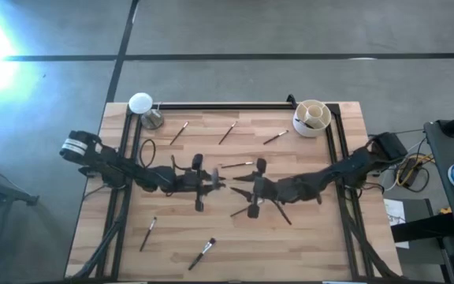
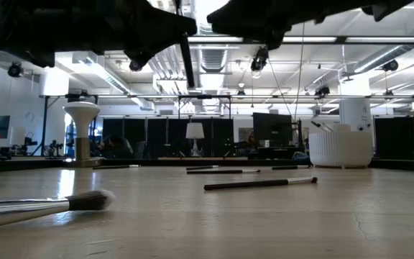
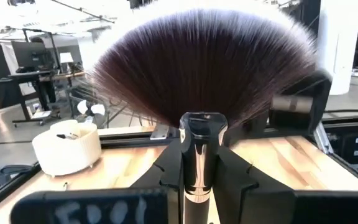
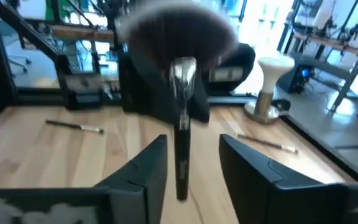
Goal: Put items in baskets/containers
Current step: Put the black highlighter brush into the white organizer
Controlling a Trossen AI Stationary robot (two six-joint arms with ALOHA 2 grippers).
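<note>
From above, the cream-white cup (image 1: pixel 311 117) stands at the far right corner of the wooden worktop (image 1: pixel 306 237), with a pale brush or two resting among its inner dividers. The left hand (image 1: pixel 211 183) and right hand (image 1: pixel 243 188) meet near the middle; thin brushes lie scattered around them — three (image 1: pixel 228 132) along the far side, two (image 1: pixel 202 254) near the front. A white disc on a brass stand (image 1: pixel 143 108) sits at the far left corner.

The low view shows the cup's (image 2: pixel 340 148) ribbed wall and brush ends poking above its rim, a fluffy-headed brush (image 2: pixel 45 207) lying close to the camera, and a dark brush (image 2: pixel 260 183) farther back.

The left wrist view shows what the others hide: the left hand is pinching the metal ferrule of a fan brush (image 3: pixel 199 74), bristles spread wide, with the cup (image 3: pixel 67 147) beyond.

From the right wrist, the right hand's fingers (image 4: pixel 145 167) are spread — the fan brush's handle (image 4: pixel 183 155) hangs between them, untouched.
</note>
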